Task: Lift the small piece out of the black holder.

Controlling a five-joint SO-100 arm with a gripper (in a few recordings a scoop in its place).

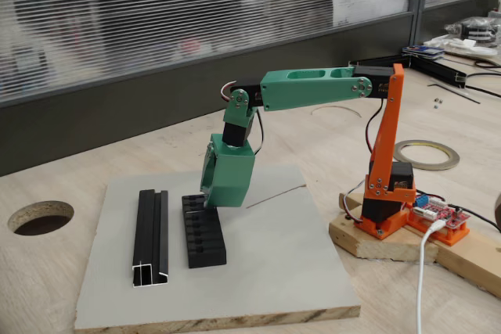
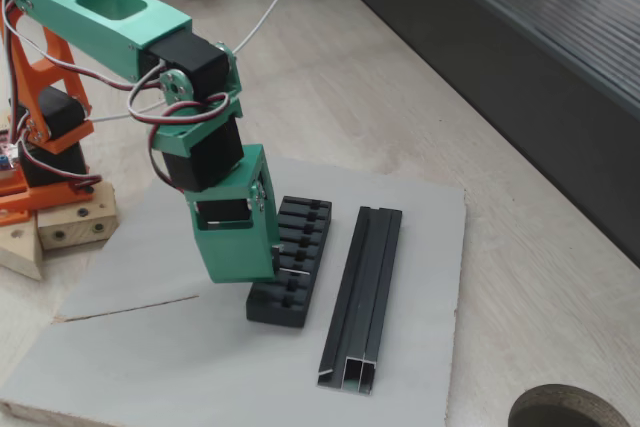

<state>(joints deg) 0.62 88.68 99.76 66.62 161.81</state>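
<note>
- Down on the grey board [image 1: 282,263], the black holder [image 1: 205,242] lies flat: a short, matte rectangular block with a row of crosswise slots cut across its top, also seen in the other fixed view [image 2: 292,292].
- Its slotted ridges look moulded and dull, with no shine.
- A thin, pale, metallic-looking sliver shows at one slot of the holder, right at the gripper's lower edge; it may be the small piece [image 2: 292,271], but it is too tiny to tell its shape or whether it sits in the slot.
- The gripper [image 2: 268,275], a smooth mint-green plastic body, points down with its tip over the far half of the holder [image 1: 211,202]; whether its fingers are parted or closed on anything cannot be told from either view.
- Just beside the holder lies a longer black channel rail [image 1: 150,236], glossy on its sides with a bright silvery cut end, roughly parallel to it and apart from it.
- A thin straight crack runs into the board from its edge, to the right of the gripper.
- The board has a raw, pale wooden edge and sits on a light wooden table [image 1: 63,185].
</note>
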